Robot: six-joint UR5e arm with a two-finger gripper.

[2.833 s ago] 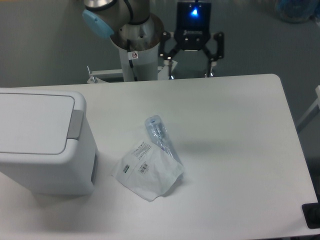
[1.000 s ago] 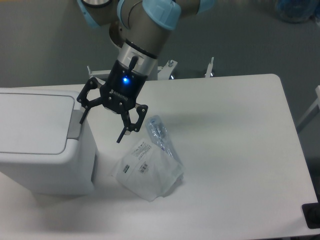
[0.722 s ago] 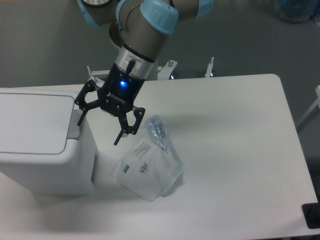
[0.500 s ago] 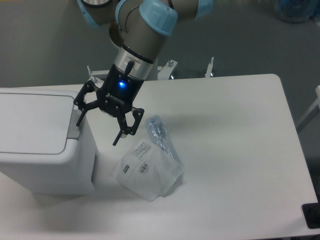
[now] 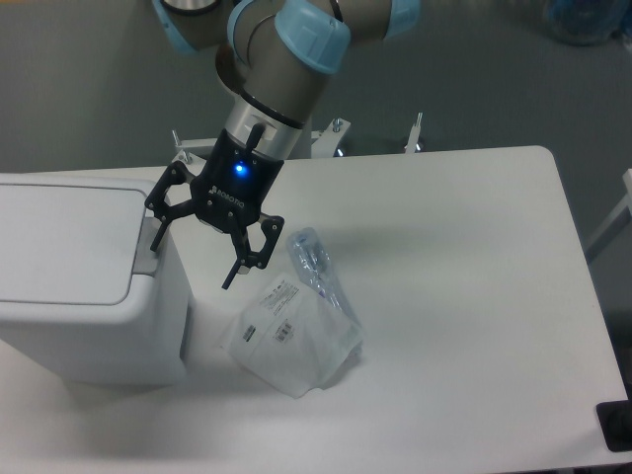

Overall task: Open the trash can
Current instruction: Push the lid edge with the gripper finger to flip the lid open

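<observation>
Two thin black fingers (image 5: 158, 232) are spread wide apart with nothing between them; one tip hangs at the right edge of the trash can's top, over the grey button strip (image 5: 148, 259), and whether it touches cannot be told; the other tip points down over the bare tabletop just right of the bin; the gripper (image 5: 193, 259) has a black body of angular linkages with a small blue light glowing on its face, and it hangs tilted from a silver-grey cylindrical wrist with a pale blue rounded cap on the arm (image 5: 286, 59) above.

The trash can (image 5: 84, 286) stands at the left edge of the table; it is a large boxy bin of smooth white plastic with rounded corners; its flat lid lies closed, outlined by a thin seam.

A plastic pouch (image 5: 296, 331) lies flat on the table just right of the bin and below the gripper, apart from both; it is crinkled, partly clear and partly white, with small printed labels; its upper end bulges into a glossy translucent bluish lump.

The table (image 5: 474, 296) is a smooth matte white slab with rounded corners; beyond it the floor is dull grey-green; the arm's white base pedestal rises behind the far edge; a small dark object (image 5: 617, 425) sits at the lower right corner.
</observation>
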